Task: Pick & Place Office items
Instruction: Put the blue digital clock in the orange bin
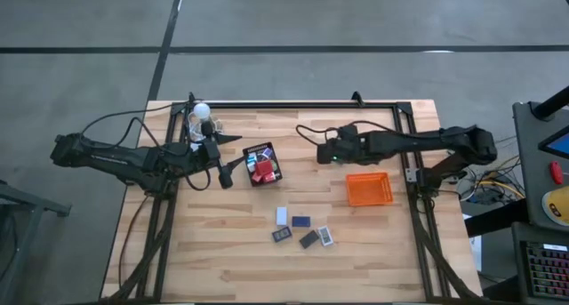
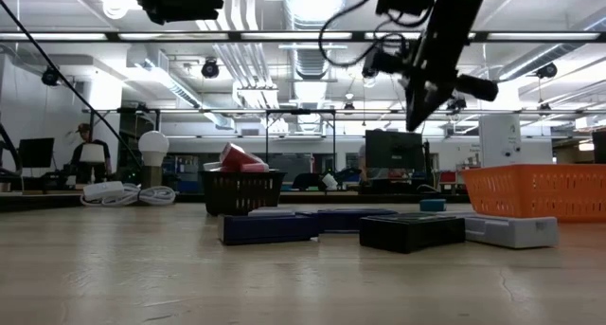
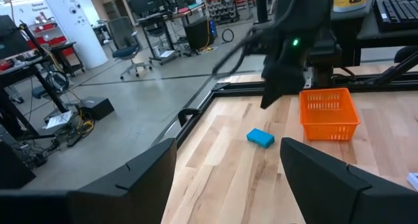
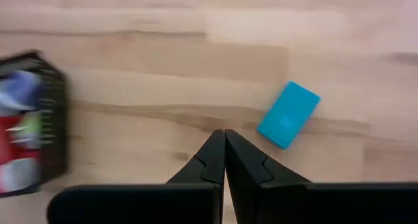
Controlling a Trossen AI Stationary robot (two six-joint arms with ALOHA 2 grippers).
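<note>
Office items lie in two groups. Red, blue and green pieces fill the black mesh tray (image 1: 262, 163) (image 4: 36, 123). Several flat pieces lie loose near the table's middle: a white one (image 1: 282, 215), a blue one (image 1: 301, 221), a black one (image 1: 308, 239) (image 2: 412, 232). A light-blue rectangle (image 4: 289, 114) (image 3: 260, 138) lies flat on the wood beside my right gripper. My right gripper (image 4: 225, 145) (image 1: 324, 152) is shut and hangs above the table. My left gripper (image 1: 224, 174) (image 3: 228, 149) is open, just left of the mesh tray.
An orange tray (image 1: 369, 188) (image 3: 328, 113) stands right of centre. A white bulb with cords (image 1: 202, 110) sits by the far left corner. A black frame rail (image 1: 302, 105) runs along the far edge. Bare wood lies along the near edge.
</note>
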